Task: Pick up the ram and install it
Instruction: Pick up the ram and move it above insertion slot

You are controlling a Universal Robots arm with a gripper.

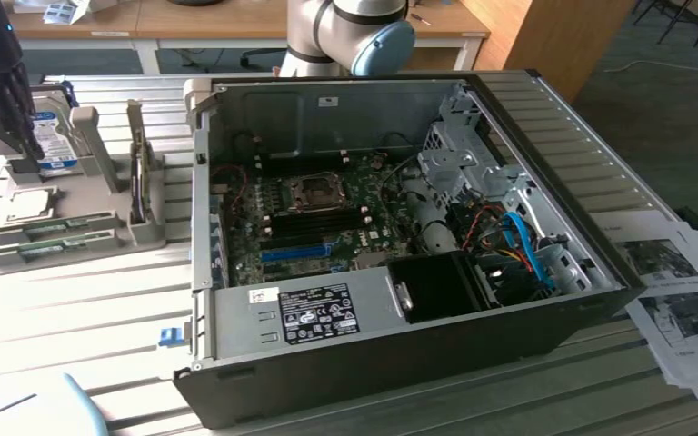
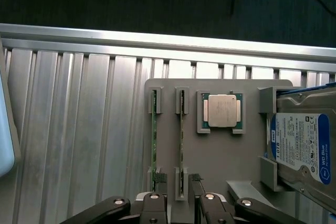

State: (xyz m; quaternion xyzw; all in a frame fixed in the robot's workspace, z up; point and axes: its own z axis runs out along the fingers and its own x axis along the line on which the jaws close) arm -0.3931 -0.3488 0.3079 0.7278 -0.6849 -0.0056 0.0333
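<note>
Reading "WD Blue" on hard drive (image 2: 302, 145) label (claw (image 2: 179, 187) straddles ram (image 2: 181, 140)).

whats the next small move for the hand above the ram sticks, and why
Probably lower the hand straight down onto the ram. Its fingers stand open and appear to straddle the near end of that stick, which stands on edge in the grey holder and is not yet gripped. A second stick stands close beside it, so staying centred looks wise.
</note>
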